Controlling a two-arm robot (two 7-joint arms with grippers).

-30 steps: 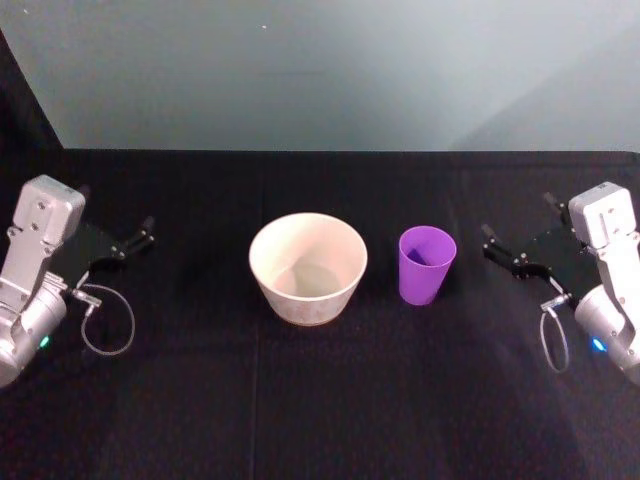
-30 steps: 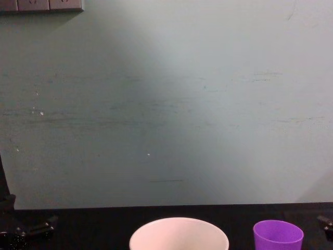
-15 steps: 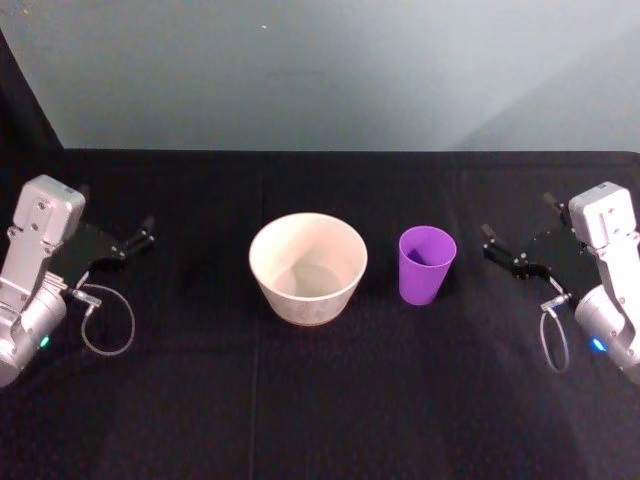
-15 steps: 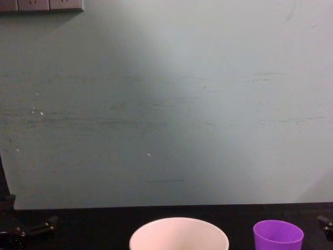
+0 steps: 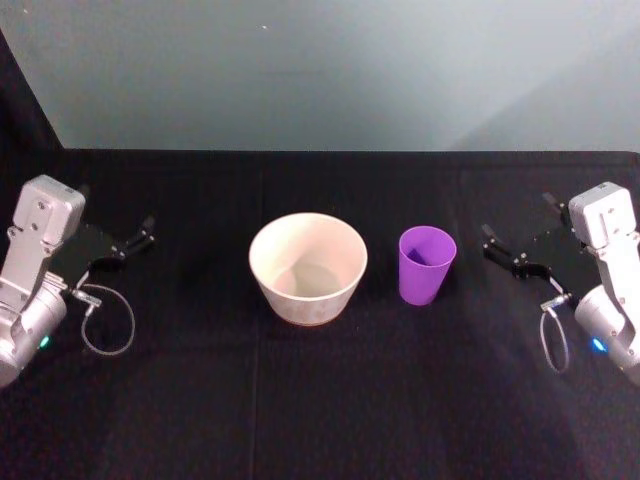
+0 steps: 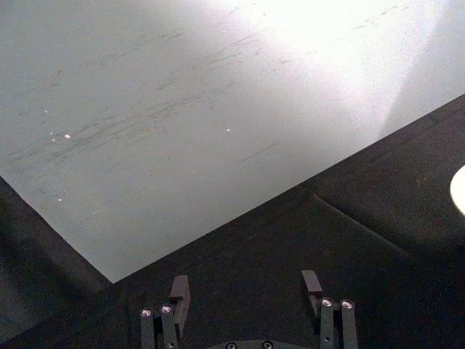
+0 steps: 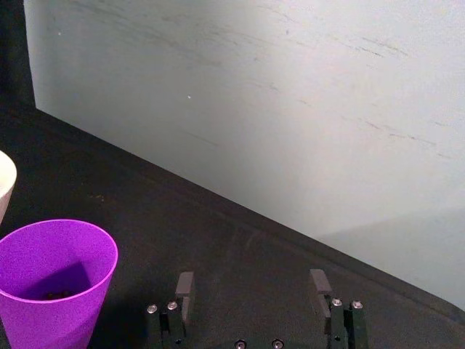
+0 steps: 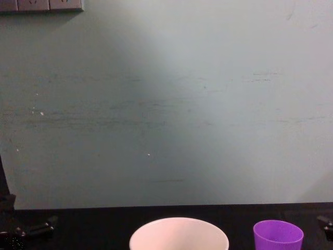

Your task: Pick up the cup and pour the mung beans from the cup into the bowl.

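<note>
since the cup (image 5: pixel 427 268) stands upright just right of the bowl (image 5: pixel 300 292), the right gripper (image 5: pixel 503 250) faces it, jaws wide and empty (left gripper (image 5: pixel 135 238) parked, likewise open).

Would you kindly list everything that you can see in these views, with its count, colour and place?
bowl: one, whitish-cream, upright at the middle of the table.
cup: one, bright purple, upright just to the robot's right of the bowl and apart from it; contents too dim to tell.
table: one, covered in black cloth, across the foreground.
wall: one, pale grey-green, behind the table.
socket plate: one strip, whitish, high on the wall towards the robot's left.
left gripper: one, black fingers open, near the table's left edge, holding nothing.
right gripper: one, black fingers open, to the right of the cup and apart from it, holding nothing.
</note>
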